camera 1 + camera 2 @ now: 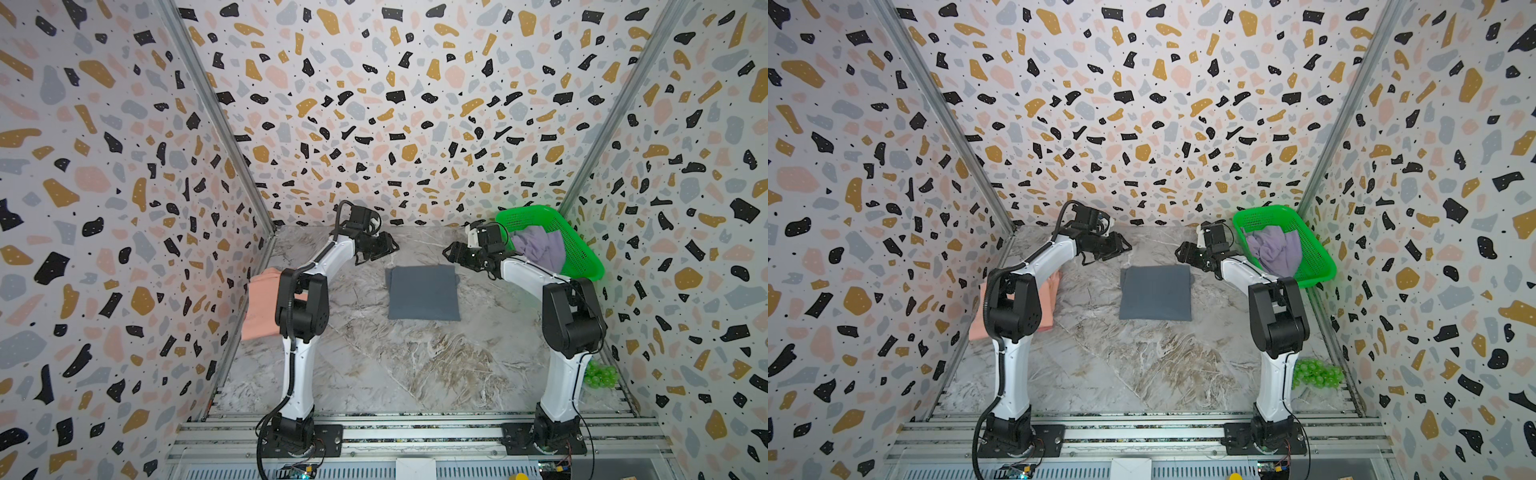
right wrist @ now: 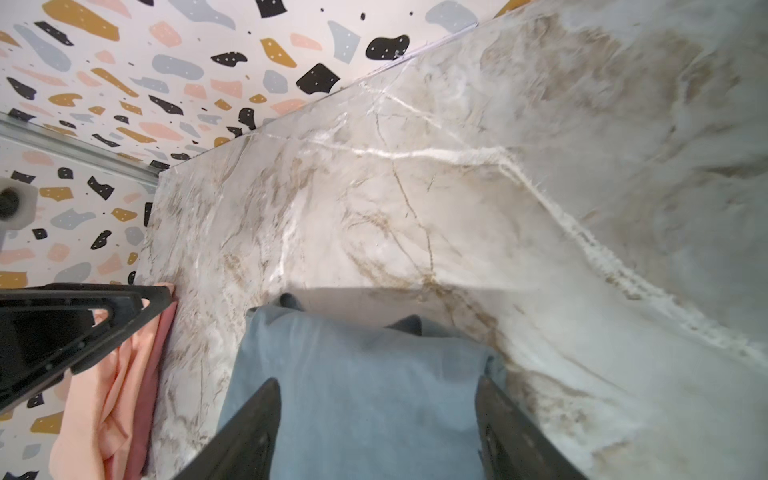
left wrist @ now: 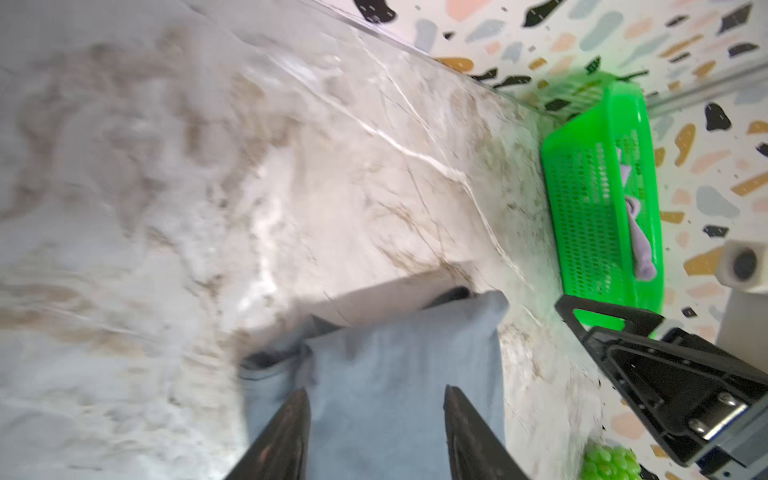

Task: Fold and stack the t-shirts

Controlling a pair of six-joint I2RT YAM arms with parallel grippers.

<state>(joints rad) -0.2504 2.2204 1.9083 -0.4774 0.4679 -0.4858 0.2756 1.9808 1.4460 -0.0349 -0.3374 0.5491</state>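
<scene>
On the table (image 1: pixel 395 365), folded grey t-shirt (image 1: pixel 422 293)

Slate-grey t-shirt (image 1: pixel 422 293), salmon-pink t-shirt (image 1: pixel 259 309) and lilac t-shirt (image 1: pixel 538 249) contrast with the bright green basket (image 1: pixel 579 249) and brown-veined marble table (image 1: pixel 415 365).

Cloth: grey t-shirt (image 1: pixel 422 293) is matt and soft, lying smooth with faint creases at its far edge. The pink t-shirt (image 1: pixel 262 307), left of the grey t-shirt, is matt and softly rumpled. The lilac t-shirt (image 1: pixel 538 247), right of and beyond the grey t-shirt, is matt and heavily crumpled.

Plastic: basket (image 1: pixel 579 249) holding the lilac t-shirt is bright green mesh with a smooth rim and slight gloss.

Stone look: table (image 1: pixel 415 365) under the grey t-shirt has a marble pattern, smooth with a soft sheen.

Print: walls (image 1: pixel 374 104) carry a flat terrazzo pattern, matt.

Metal: frame rails (image 1: pixel 415 432), nearer than the grey t-shirt, are bare, grey and grooved with a dull shine.

Robot: left arm (image 1: pixel 298 374) has a smooth white shell, slightly glossy. Its black joint housings are matt.
</scene>
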